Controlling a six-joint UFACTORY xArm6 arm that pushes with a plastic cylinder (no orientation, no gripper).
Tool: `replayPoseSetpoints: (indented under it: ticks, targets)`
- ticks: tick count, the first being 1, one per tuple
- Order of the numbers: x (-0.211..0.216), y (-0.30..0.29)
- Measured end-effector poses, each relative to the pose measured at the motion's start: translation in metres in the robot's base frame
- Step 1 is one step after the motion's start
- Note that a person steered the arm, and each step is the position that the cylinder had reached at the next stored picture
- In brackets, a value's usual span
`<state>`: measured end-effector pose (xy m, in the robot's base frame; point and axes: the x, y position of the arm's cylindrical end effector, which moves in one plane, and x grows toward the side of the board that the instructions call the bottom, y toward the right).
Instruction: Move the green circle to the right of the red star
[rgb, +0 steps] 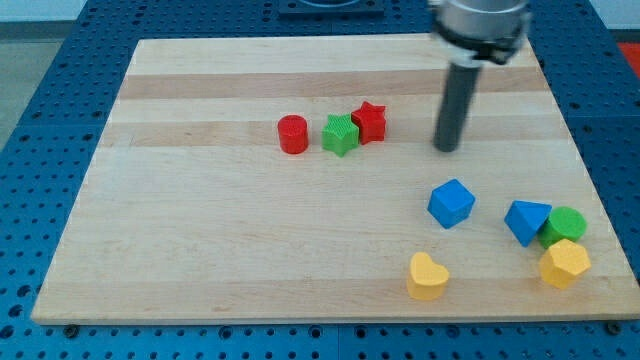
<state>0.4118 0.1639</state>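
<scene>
my tip (446, 148) rests bare on the wooden board (200, 260), touching no block and carrying nothing, to the view's right of the red star (369, 122). the green circle (566, 225) sits well apart near the view's bottom right, touching the blue triangle (525, 220) and the yellow hexagon (565, 264). a green star (340, 134) touches the red star, with a red cylinder (293, 134) just beside it. a blue cube (451, 203) and yellow heart (427, 276) lie below my tip.

This looks like a robotics lab bench. A pale wooden board (250, 250) lies on a blue perforated mounting table (60, 60), its grid of holes showing along every edge of the frame, and small plastic test shapes sit scattered across the wood.
</scene>
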Motion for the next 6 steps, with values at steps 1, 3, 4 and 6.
replayPoseSetpoints:
  ticks: [1, 3, 4, 6]
  targets:
    - [-0.007, 0.075]
    - [0.029, 0.181]
    - [0.09, 0.176]
    - [0.201, 0.123]
